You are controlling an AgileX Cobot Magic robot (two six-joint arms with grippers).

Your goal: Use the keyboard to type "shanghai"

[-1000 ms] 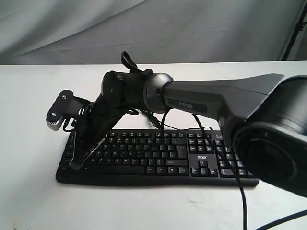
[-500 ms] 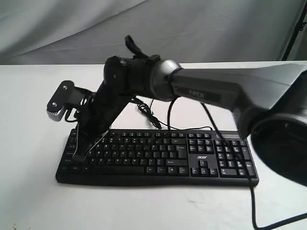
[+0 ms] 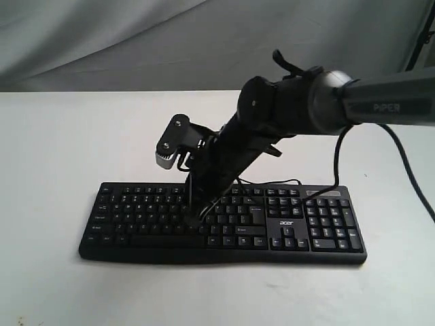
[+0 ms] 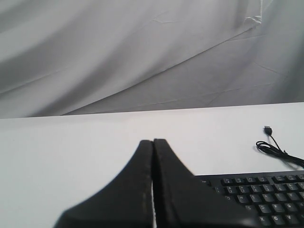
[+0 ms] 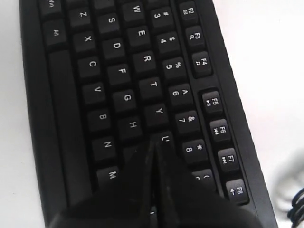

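Your right gripper (image 3: 197, 219), fingers pressed together, is now pointing at the middle of the keyboard (image 3: 136, 210) lying across the near table (image 3: 54, 136), having swung right from its left end. Its tip is sitting beside H (image 5: 133, 124), so you are probably lining up that letter. Your left gripper (image 4: 153, 147), likewise together, is hanging clear.

Probably a lab test bench: bare white table (image 3: 41, 136) backed by draped grey cloth (image 3: 102, 41).
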